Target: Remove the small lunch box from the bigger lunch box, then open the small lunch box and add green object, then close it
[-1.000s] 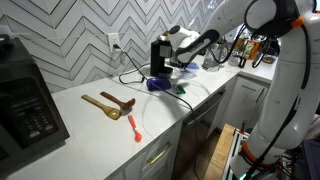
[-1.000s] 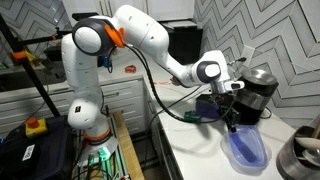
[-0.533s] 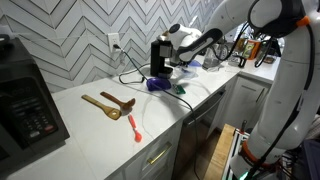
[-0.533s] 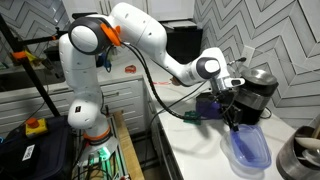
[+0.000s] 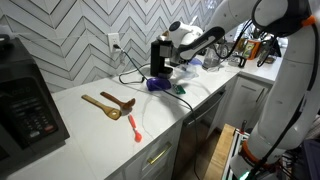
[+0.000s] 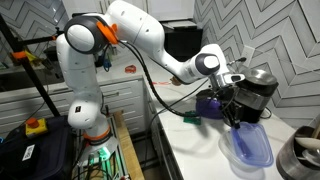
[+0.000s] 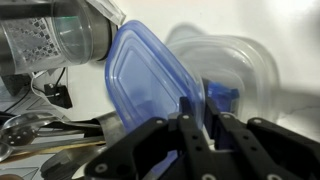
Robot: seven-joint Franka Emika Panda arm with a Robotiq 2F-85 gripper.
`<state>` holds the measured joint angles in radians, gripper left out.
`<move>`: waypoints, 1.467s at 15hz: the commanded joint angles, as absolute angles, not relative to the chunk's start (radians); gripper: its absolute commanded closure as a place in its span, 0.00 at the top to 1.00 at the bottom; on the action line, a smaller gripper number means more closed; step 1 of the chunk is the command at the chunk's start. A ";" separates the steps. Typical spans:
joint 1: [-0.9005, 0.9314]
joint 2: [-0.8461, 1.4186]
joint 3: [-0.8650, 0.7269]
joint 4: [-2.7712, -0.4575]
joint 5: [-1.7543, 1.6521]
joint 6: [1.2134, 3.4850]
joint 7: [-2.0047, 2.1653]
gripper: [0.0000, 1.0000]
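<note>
The arm reaches in over the far end of the table (image 5: pixel 90 125), and its jaws stand almost closed, with only a thin gap between them. In the wrist view they pinch the near edge of a blue lid (image 7: pixel 150 75), which slants up and away to the left. Just behind the jaws in that view sits a clear, rounded container (image 7: pixel 245 60) with a small solid blue piece in it; whether lid and container are joined cannot be told. In an exterior view a lunch box (image 6: pixel 249 150) shows as a pale translucent blue shape right under the jaws, at the near right of the table. A smaller object, darker and purple-blue, rests on the table just beside the arm's tip. The green object (image 5: pixel 181 91) lies on the table near the purple-blue object, apart from both things. Well to the left lie two wooden spoons (image 5: pixel 108 104) and a red-orange utensil (image 5: pixel 134 128).
</note>
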<state>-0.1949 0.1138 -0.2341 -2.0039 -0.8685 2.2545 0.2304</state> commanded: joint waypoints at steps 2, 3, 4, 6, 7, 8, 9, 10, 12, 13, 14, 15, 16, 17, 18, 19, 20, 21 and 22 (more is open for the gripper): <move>-0.187 0.052 -0.225 -2.043 -0.916 2.215 0.263 0.04; -0.188 0.046 -0.223 -2.044 -0.919 2.210 0.266 0.04; -0.188 0.040 -0.221 -2.046 -0.922 2.207 0.269 0.04; -0.189 0.026 -0.217 -2.052 -0.925 2.205 0.274 0.04; -0.189 0.021 -0.215 -2.055 -0.927 2.205 0.278 0.04; -0.189 0.016 -0.213 -2.056 -0.927 2.204 0.281 0.04; -0.189 0.011 -0.211 -2.056 -0.932 2.203 0.285 0.04; -0.189 0.006 -0.209 -2.057 -0.935 2.201 0.287 0.04; -0.188 -0.005 -0.204 -2.058 -0.950 2.195 0.295 0.04; -0.187 -0.014 -0.202 -2.062 -0.956 2.191 0.295 0.04; -0.187 -0.027 -0.199 -2.065 -0.970 2.182 0.299 0.04; -0.187 -0.038 -0.197 -2.068 -0.981 2.173 0.301 0.04; -0.187 -0.052 -0.194 -2.072 -0.990 2.161 0.298 0.04; -0.188 -0.068 -0.191 -2.078 -0.997 2.146 0.290 0.04; -0.189 -0.081 -0.189 -2.084 -1.004 2.133 0.285 0.04; -0.190 -0.096 -0.187 -2.093 -1.010 2.114 0.279 0.04; -0.192 -0.109 -0.186 -2.101 -1.016 2.099 0.277 0.04; -0.194 -0.123 -0.185 -2.114 -1.024 2.081 0.275 0.04; -0.197 -0.137 -0.185 -2.130 -1.033 2.062 0.274 0.04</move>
<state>-0.1936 -0.0668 -0.1879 -2.0575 -0.9894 2.1094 0.2736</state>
